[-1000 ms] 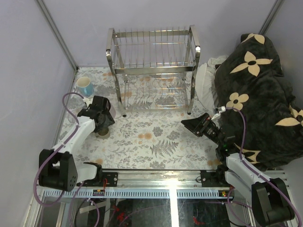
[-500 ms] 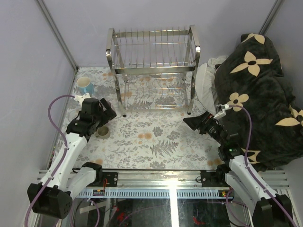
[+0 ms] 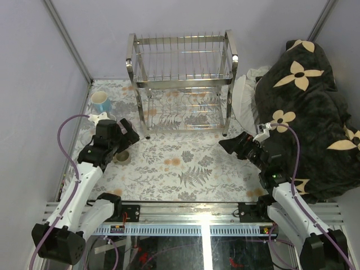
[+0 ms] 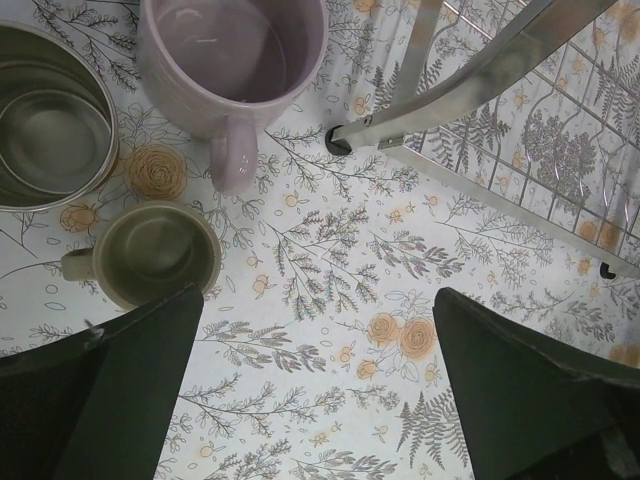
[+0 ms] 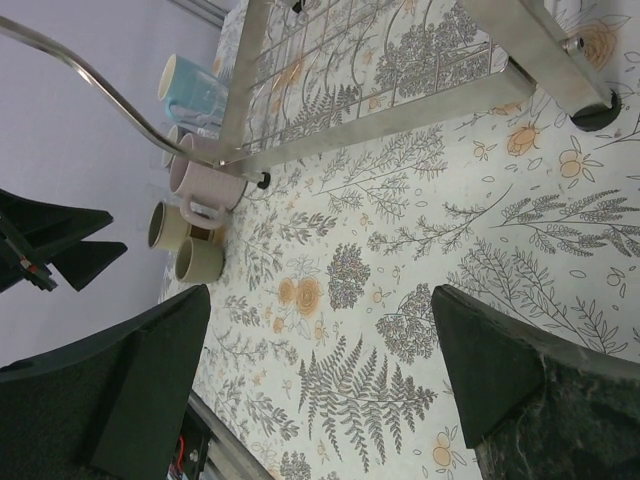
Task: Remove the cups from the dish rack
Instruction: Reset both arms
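Tabletop [image 3: 185, 169] covered in a pale cloth printed with ferns and orange flowers, seen from above, with two white robot arms reaching in from its near edge. A two-tier chrome dish rack [image 3: 183, 79] stands at the far side, close to the back wall.

The cups are grouped on the tabletop to the left of the rack, near its left front leg. A light blue mug [image 3: 101, 103] stands farthest back, upright, near the left wall. The left wrist camera looks straight down on three more. A pale lilac mug [image 4: 235, 55] sits upright just beside the rack's foot, its handle pointing toward the camera. An olive-grey mug [image 4: 155, 255] stands upright, nearer the camera. A shiny grey cup [image 4: 50, 120] is cut off by the picture's edge. The right wrist camera also shows a brown-and-cream cup [image 5: 165, 225] right beside the olive-grey mug.

The left hand [image 4: 318, 330] hangs above the cloth with its two dark fingers spread wide and nothing between them. The olive-grey mug lies just past one fingertip, outside the gap.

The right hand [image 5: 320, 300] hovers near the rack's right front leg, pointing left across the tabletop. Its fingers are also spread wide and hold nothing.

A dark blanket [image 3: 306, 107] with large cream flowers is heaped at the right. Purple cables [image 3: 70, 126] loop along both arms.
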Available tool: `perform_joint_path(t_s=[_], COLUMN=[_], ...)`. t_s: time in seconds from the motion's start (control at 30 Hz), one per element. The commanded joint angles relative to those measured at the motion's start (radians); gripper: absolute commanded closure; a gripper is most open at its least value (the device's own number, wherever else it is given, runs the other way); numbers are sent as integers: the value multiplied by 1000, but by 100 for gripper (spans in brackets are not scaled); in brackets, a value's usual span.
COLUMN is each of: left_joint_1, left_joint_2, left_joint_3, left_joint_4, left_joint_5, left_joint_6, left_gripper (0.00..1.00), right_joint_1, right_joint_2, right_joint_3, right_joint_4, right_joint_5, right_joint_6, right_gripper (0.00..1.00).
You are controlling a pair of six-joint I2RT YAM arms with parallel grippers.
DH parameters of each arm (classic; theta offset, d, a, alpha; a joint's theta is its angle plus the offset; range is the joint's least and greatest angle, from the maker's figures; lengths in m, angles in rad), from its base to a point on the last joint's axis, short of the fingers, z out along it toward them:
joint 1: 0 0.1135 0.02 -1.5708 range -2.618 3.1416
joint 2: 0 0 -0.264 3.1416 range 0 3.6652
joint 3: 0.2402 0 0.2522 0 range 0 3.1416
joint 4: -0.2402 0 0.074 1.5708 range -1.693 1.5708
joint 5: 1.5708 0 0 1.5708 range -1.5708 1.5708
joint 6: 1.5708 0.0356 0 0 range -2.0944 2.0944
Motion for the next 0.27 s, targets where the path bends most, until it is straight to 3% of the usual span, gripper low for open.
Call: perform_joint_path(t_s=[0.0, 0.23], left_joint_1=[-5, -5], left_joint_2=[-14, -10], left_joint_3=[-1, -6], left_joint_4=[49, 57], left_joint_5=[34, 44], left_joint_6=[37, 41], left_gripper=[0, 0], right_joint_1=[3, 2], right_joint_2=[-25, -38], right_joint_3=[36, 30], right_joint_4=[14, 23], right_joint_5=[48, 58], right_joint_6=[-22, -6], right_gripper=[0, 0])
